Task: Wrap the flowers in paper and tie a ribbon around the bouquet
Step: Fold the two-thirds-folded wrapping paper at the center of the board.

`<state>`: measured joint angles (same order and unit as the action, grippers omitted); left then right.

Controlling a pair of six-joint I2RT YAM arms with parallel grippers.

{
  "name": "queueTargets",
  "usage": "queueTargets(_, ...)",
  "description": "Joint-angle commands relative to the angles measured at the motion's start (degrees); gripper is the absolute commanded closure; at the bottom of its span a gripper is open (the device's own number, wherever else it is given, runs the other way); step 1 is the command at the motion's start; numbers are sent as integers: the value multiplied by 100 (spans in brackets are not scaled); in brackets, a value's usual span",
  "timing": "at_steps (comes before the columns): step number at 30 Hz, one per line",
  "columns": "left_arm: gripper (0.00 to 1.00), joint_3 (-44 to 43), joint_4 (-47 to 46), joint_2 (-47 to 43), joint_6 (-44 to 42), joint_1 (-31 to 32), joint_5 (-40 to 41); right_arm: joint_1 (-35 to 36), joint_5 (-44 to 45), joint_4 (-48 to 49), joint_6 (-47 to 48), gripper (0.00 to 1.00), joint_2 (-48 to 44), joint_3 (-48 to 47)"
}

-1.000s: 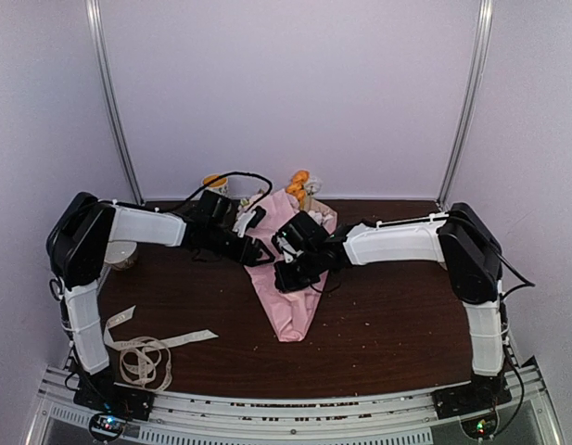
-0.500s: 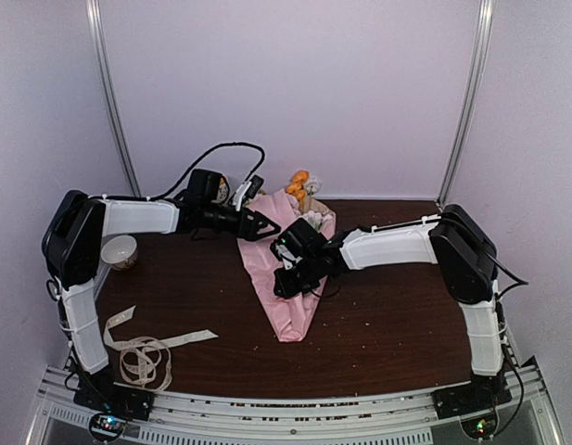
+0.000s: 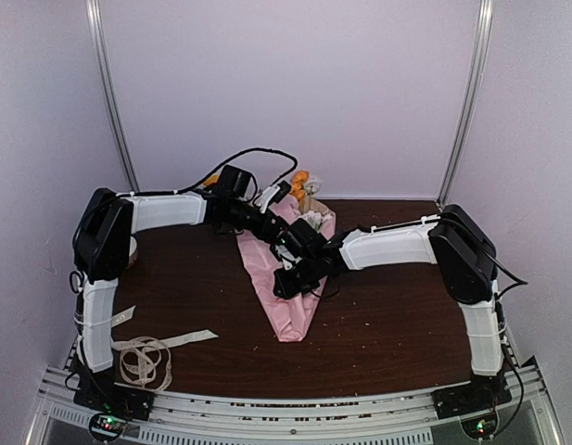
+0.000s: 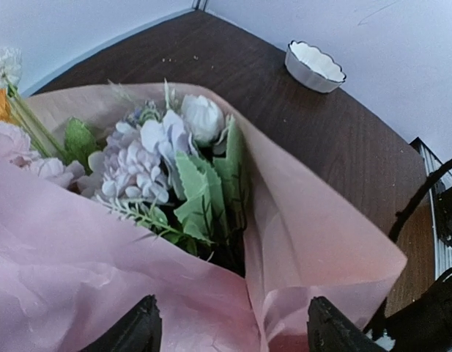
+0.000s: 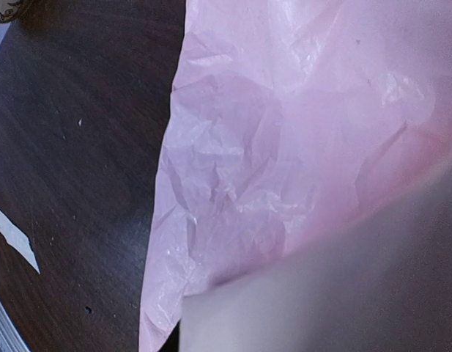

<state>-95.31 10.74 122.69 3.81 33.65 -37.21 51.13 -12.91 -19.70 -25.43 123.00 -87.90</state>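
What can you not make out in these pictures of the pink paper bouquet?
Mixed artificial flowers: stems hidden inside the pale pink tissue paper cone, every view.
Right gripper: jaws behind a close blur in the right wrist view, too small from above.
Lettering on the cream fabric ribbon: too small, top view.

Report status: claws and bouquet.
Left claw open at wide end of bouquet. Right claw at its middle, grip unclear. Ribbon loose near-left, untied.

Paper (image 5: 284,147) thin, matt, heavily crinkled tissue; flowers (image 4: 149,158) soft cloth-like petals, leaves plastic-looking; bench (image 4: 343,139) dark wood-grain, faint sheen; bowl (image 4: 314,66) smooth glossy white, ceramic-looking; ribbon (image 3: 184,338) matt cream cloth.
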Motion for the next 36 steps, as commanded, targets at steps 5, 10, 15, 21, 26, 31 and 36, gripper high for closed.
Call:
queueTargets(5,67,-194,565,105,-394,82,188,37,34,-170,56,78,50,-87)
queueTargets(10,100,-124,260,-34,-210,61,228,38,46,-165,88,78,-62,-17)
queueTargets(15,100,-123,310,-63,-178,-71,382,37,107,-148,104,74,-333,184)
queueTargets(21,100,-32,291,-145,-187,-257,502,37,130,-162,180,70,-632,282)
queueTargets(26,100,14,243,-158,-226,-268,668,37,-13,-219,239,63,-841,333)
queueTargets(31,100,305,-148,-171,-51,-397,1159,37,-308,-23,281,54,-1584,680)
queueTargets(36,100,654,-650,-162,169,-542,1163,57,-257,103,155,45,-2453,1429)
